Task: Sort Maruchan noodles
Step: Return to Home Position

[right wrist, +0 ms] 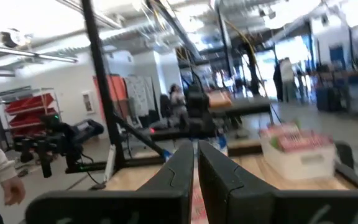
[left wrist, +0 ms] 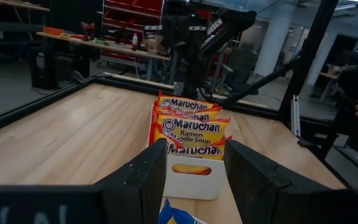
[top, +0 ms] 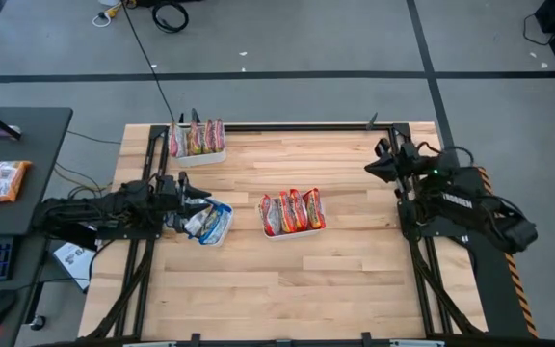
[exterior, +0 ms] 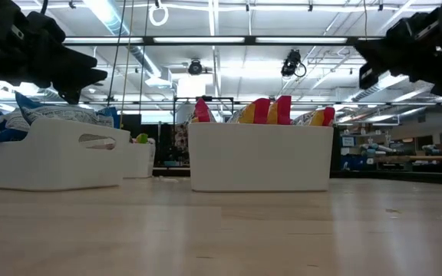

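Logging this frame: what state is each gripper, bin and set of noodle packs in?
Left gripper: open, empty, raised by the left bin.
Right gripper: shut, empty, raised at the table's right side.
Blue packs: piled loosely in the left bin.
Orange packs: standing on edge in the middle bin.
Reddish packs: standing on edge in the far bin.

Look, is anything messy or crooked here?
Yes. The blue noodle packs lie jumbled in their white bin, which sits crooked by the left gripper. The orange packs stand in a neat row.
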### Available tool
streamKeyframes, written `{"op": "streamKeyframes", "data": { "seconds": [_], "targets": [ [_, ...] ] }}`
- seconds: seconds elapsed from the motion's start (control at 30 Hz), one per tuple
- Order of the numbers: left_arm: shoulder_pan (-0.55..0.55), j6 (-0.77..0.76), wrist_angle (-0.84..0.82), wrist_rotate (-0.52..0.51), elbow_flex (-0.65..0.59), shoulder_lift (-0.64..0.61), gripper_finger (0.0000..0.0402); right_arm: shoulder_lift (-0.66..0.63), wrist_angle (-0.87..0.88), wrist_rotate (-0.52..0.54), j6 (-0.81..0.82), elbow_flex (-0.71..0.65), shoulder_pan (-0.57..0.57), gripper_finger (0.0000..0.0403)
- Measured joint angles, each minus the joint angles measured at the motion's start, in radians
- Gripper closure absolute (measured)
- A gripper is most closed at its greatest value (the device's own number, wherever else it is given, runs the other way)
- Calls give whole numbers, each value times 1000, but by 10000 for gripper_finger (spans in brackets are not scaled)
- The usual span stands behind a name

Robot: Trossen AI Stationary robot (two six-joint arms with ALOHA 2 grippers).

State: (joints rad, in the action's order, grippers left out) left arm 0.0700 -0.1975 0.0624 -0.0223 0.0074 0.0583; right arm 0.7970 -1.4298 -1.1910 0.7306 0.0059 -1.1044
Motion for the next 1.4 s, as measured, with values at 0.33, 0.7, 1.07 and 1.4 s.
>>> {"op": "streamKeyframes", "data": {
  "seconds": [0.33,0.7,1.07,1.4],
  "targets": [
    [0,0,1,0,0,0,237,-182,346,296,-153,0,336,375],
    [0,0,1,0,0,0,237,-212,586,1084,-520,0,1116,375],
    [0,0,1,0,0,0,237,-610,954,1228,-535,0,1279,375],
    [0,0,18,-2,0,9,237,-795,1195,1066,-543,1,1197,375]
  ]
}}
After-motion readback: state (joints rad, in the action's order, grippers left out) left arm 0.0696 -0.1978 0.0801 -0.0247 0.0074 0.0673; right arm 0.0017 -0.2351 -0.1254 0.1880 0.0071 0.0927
